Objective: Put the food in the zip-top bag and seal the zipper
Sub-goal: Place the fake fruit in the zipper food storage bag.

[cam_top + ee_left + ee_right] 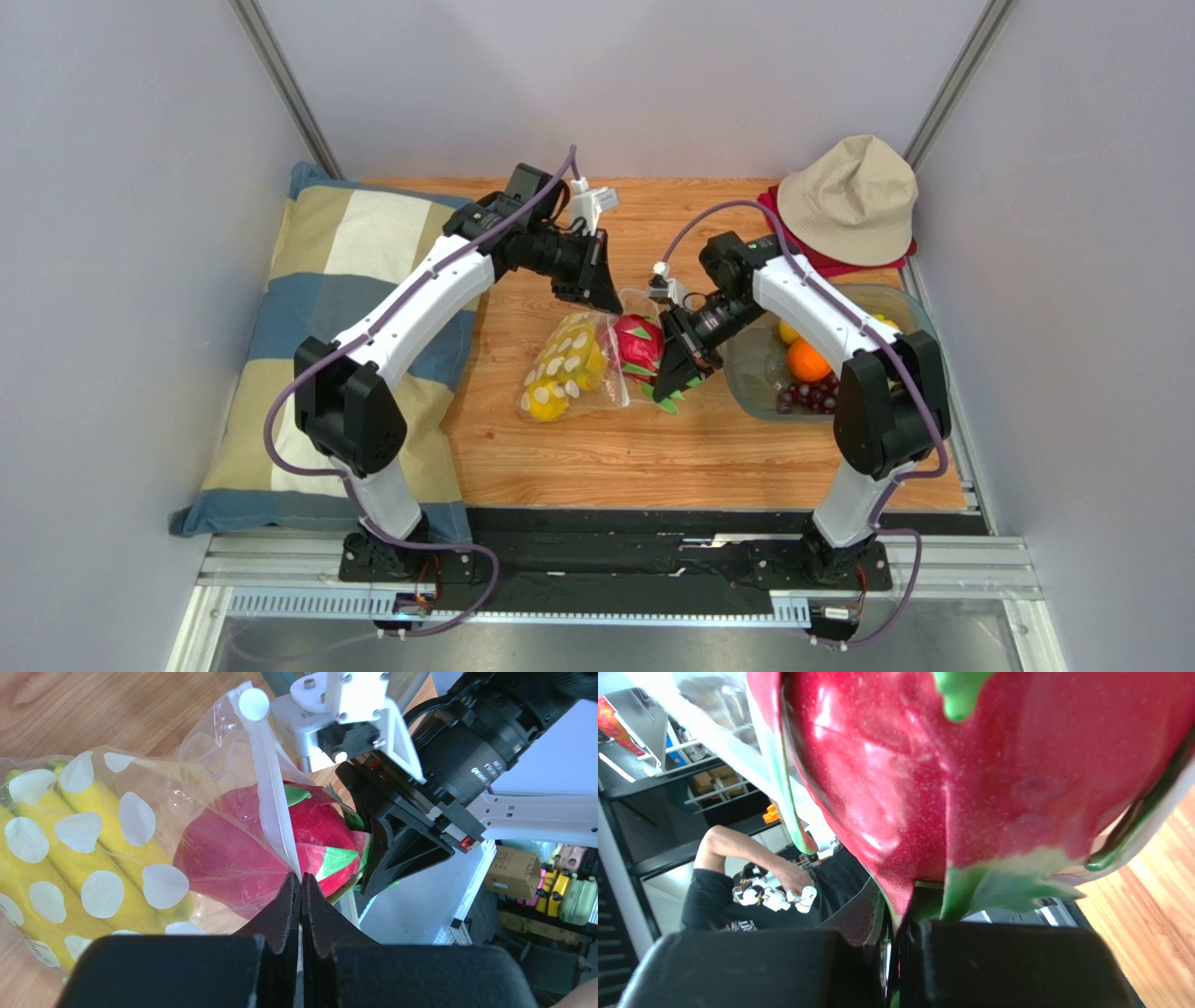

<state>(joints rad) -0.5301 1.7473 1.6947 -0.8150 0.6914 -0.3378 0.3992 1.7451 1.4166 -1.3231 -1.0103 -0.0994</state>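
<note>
The dotted bag (pixel 568 367) is held up over the middle of the wooden surface (pixel 589 462), with the bananas (pixel 42 854) inside it. The left hand (pixel 300 882) is clenched on the white zipper (pixel 270 791) at the mouth edge. The dragon fruit (pixel 238 854) sits in the mouth (partly under the plastic), its tip pinched tight by the right hand (pixel 899 931). The orange (pixel 807 361) and grapes (pixel 802 398) lie in the grey tray (pixel 751 371) on the right, beside that arm
</note>
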